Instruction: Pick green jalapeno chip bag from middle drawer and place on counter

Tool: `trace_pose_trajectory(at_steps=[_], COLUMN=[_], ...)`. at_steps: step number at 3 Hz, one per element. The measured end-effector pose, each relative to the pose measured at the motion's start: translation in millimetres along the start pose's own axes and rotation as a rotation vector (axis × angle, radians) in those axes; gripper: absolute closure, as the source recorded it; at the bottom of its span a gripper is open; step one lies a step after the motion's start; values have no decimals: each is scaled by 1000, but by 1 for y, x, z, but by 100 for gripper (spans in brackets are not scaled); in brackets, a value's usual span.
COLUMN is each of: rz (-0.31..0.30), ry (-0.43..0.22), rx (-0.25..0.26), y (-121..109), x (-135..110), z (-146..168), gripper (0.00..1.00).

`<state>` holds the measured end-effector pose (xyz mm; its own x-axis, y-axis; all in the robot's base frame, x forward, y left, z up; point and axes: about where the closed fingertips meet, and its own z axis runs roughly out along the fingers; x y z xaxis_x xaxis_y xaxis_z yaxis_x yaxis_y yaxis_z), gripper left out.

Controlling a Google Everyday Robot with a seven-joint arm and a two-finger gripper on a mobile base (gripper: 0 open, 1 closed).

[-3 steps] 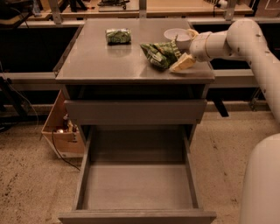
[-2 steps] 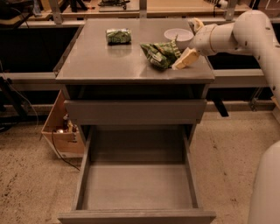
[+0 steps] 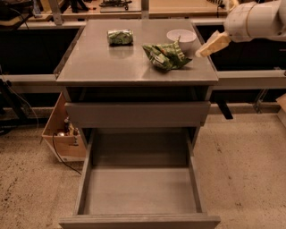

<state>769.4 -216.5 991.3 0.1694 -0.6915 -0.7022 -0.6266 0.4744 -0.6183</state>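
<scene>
The green jalapeno chip bag (image 3: pixel 166 55) lies wrinkled on the counter (image 3: pixel 111 62), right of its middle, just in front of the white bowl (image 3: pixel 181 36). My gripper (image 3: pixel 212 44) hangs over the counter's right edge, to the right of the bag and apart from it, holding nothing. The middle drawer (image 3: pixel 139 190) is pulled out wide below the cabinet, and its grey floor is bare.
A small block-shaped green packet (image 3: pixel 119 36) sits at the back of the counter. A shallower drawer (image 3: pixel 137 114) above the open one stands slightly out. A cardboard box (image 3: pixel 62 134) with cables stands on the floor at the left. A tan workbench (image 3: pixel 178 6) runs behind.
My gripper has pulled away to the right and up from the chip bag, which stays lying on the counter.
</scene>
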Motion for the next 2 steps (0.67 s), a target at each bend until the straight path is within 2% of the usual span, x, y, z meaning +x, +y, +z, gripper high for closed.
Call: trace_pose_trajectory(at_steps=[1,2], rz=[10,22], ry=[66,136], rx=[95,196], y=[-20,-31], x=[5,9], z=[-68,-122], gripper=[0,0])
